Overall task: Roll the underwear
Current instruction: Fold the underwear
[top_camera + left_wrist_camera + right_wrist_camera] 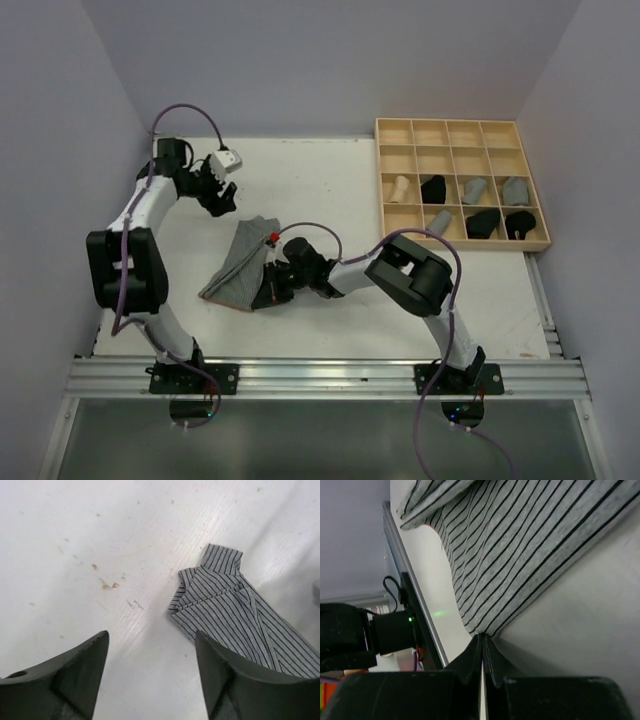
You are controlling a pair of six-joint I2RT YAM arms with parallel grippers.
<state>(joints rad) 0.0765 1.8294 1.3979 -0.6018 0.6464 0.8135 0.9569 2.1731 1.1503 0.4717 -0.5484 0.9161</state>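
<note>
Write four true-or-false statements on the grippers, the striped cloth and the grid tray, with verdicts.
1. The left gripper is open above the bare table. True.
2. The right gripper is wide open. False: it is shut, pinching a corner of the striped underwear.
3. The striped underwear lies in the tray. False: it lies on the table between the arms.
4. The tray's two far rows are empty. True.
</note>
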